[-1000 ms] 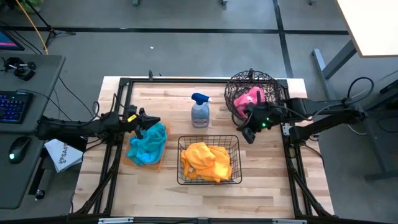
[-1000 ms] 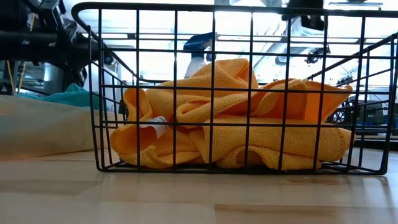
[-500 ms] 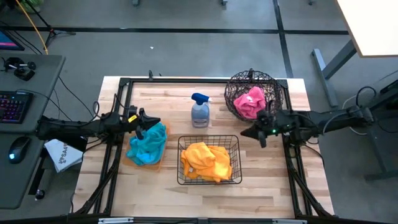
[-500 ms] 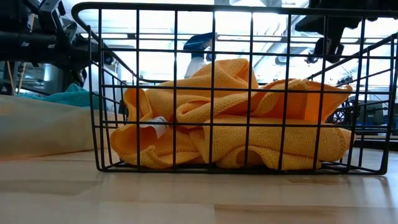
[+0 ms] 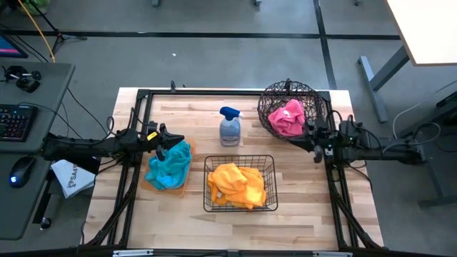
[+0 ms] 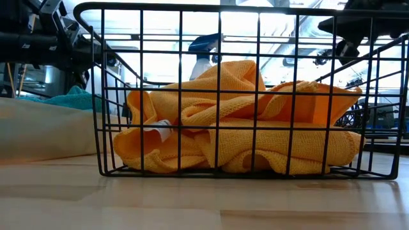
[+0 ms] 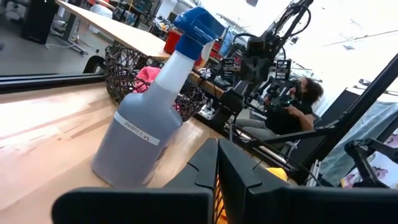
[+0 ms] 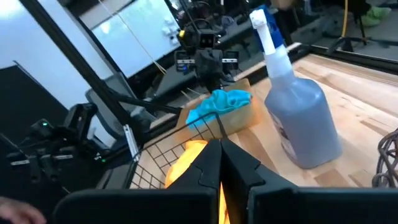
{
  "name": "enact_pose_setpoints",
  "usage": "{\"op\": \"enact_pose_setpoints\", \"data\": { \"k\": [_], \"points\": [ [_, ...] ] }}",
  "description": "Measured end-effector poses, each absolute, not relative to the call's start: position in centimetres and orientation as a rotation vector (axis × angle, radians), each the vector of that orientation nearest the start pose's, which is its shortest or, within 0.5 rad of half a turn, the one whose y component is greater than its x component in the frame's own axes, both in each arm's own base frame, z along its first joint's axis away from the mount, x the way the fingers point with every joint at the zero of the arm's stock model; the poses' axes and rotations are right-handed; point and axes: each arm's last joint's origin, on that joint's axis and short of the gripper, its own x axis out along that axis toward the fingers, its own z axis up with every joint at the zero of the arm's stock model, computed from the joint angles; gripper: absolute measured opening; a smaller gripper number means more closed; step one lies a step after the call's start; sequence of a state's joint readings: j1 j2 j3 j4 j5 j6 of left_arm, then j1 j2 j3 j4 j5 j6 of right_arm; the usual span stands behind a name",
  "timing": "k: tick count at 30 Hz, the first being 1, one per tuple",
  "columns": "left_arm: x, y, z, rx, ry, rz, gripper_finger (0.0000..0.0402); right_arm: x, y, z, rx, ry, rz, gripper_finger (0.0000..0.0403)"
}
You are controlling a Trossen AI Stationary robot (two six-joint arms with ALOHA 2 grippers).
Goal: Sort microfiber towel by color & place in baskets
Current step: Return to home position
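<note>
Left gripper (image 7: 217,146) pressed together, empty, by teal towels (image 5: 170,168), right gripper (image 8: 220,144) pressed together, empty

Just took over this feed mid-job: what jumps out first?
Orange towels heap in the black basket at front centre. Teal towels fill the tray on the left, a pink towel the round basket at back right, spray bottle between. Left gripper and right gripper, both shut, sit at either side.

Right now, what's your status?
Fingers shut: left gripper at flat orange tray, right gripper beside dark round wire basket. Teal towels in tray, orange towels in black rectangular wire basket, pink towel in round basket. Grey spray bottle clear.
</note>
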State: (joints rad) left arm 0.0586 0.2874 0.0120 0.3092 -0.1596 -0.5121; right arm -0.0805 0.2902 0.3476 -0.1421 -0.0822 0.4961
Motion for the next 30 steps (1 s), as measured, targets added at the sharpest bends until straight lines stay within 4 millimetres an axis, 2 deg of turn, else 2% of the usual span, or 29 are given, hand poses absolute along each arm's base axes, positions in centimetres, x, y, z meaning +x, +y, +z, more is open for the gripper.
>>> {"op": "enact_pose_setpoints", "data": {
  "k": [3,9,12,23,30],
  "points": [
    [11.5,1.1,17.3,-0.512,-0.089,0.205,0.0,10.1,-0.5,23.7,0.521,0.04,0.0,0.0],
    [11.5,1.1,17.3,-0.512,-0.089,0.205,0.0,10.6,-0.1,22.1,0.585,-0.181,0.104,0.0],
    [11.5,1.1,17.3,-0.512,-0.089,0.205,0.0,10.7,0.1,21.1,0.577,-0.222,0.131,0.0],
    [11.5,1.1,17.3,-0.512,-0.089,0.205,0.0,10.8,0.2,19.0,0.442,-0.067,0.096,0.0],
    [11.5,1.1,17.3,-0.512,-0.089,0.205,0.0,10.5,0.2,18.9,0.423,-0.064,0.095,0.0]
  ]
}}
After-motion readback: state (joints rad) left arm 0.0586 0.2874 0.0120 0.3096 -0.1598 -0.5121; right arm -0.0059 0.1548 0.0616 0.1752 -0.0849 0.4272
